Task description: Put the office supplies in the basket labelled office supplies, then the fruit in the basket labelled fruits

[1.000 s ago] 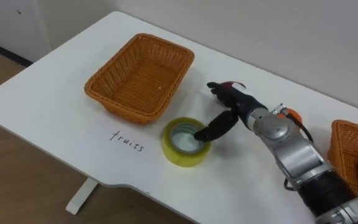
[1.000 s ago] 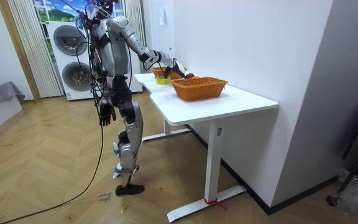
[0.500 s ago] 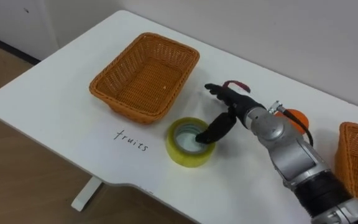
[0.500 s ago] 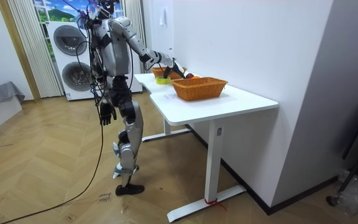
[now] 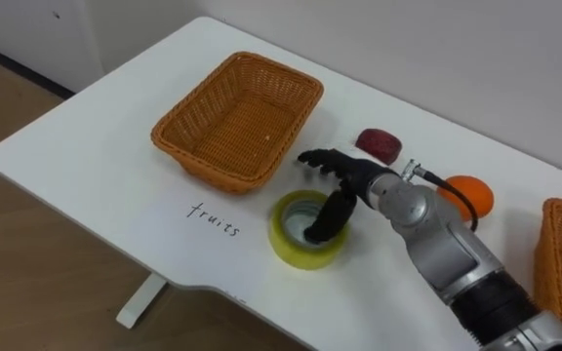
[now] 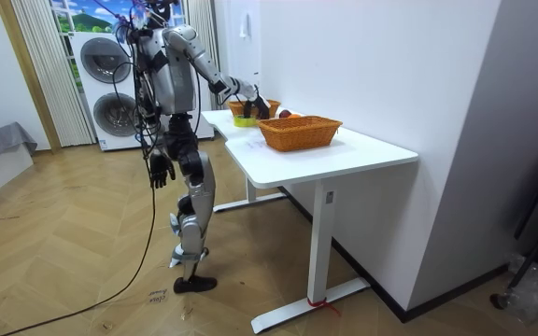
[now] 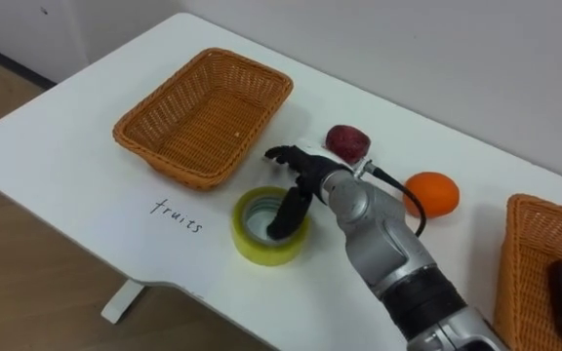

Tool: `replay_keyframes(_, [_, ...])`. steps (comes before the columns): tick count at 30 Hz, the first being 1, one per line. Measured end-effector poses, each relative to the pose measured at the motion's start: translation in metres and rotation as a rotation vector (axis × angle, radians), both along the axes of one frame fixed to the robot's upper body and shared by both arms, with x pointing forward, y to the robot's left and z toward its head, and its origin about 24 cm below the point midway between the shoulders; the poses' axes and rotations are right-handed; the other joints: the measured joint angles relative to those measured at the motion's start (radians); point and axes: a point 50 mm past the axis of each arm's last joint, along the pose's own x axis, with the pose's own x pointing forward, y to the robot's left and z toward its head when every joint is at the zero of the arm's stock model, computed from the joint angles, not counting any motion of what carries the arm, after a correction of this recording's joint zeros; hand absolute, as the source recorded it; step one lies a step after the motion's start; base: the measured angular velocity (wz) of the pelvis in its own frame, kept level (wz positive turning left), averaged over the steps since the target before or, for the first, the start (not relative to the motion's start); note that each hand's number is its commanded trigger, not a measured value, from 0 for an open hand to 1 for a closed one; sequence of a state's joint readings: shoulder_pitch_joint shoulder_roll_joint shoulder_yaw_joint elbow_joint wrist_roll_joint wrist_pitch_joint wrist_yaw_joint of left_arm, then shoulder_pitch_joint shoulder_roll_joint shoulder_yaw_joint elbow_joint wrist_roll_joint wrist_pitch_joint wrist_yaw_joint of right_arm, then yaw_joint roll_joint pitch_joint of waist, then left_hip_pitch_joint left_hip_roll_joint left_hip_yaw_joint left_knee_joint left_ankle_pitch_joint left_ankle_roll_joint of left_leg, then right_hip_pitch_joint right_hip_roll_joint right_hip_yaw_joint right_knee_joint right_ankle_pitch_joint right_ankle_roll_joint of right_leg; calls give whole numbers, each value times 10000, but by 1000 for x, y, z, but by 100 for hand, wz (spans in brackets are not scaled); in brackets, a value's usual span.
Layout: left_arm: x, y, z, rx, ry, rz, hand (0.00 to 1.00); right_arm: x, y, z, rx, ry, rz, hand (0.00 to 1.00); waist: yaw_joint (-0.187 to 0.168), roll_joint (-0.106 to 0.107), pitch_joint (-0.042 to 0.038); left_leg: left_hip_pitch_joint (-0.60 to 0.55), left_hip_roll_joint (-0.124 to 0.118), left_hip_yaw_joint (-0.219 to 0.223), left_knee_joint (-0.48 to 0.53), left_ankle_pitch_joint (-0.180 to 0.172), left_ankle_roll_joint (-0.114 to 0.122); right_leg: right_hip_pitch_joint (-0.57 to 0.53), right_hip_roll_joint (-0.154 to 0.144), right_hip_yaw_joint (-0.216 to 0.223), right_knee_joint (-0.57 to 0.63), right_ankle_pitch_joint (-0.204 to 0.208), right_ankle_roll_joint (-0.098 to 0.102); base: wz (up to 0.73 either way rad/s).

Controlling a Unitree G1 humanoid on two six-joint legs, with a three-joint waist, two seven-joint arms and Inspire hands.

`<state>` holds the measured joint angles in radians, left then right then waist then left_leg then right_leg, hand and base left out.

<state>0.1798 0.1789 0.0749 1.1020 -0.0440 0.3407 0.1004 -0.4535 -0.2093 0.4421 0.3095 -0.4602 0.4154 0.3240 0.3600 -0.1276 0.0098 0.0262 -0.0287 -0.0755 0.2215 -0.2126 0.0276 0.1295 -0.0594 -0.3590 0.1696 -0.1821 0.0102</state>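
Yellow tape [image 5: 296,252] flat on worktop [image 5: 86,166], just beside fruits basket [image 5: 213,166]. Right robot hand [image 5: 359,180] laid over it: thumb dipped into core, fingers straight, nothing clamped. Left robot hand [image 6: 160,171] hung at side. Risk: roll slipped off thumb if lifted unpinched, or dropped into wrong, nearer basket.

Right hand [image 5: 363,179] shifted left toward basket [image 5: 213,168], thumb deeper inside tape [image 5: 301,255]; red fruit [image 5: 380,144] now uncovered behind it.
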Motion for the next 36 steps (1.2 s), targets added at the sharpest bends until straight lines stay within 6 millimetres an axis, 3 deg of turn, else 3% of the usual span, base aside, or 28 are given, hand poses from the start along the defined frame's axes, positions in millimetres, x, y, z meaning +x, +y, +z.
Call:
replay_keyframes(7, [5, 1, 0, 57, -161, -153, 0, -1, 5, 0, -91, 121, 283, 100, 3, -109, 10, 0, -3, -3, -3, 1, 3, -5, -2, 13, 0, 0, 0, 0])
replay_keyframes(36, [5, 2, 0, 295, -51, 45, 0, -3, 5, 4, -67, 176, 498, 100, -159, -111, 25, 24, 3, 17, 8, 2, 3, -46, 6, 28, -26, 0, 1, 0])
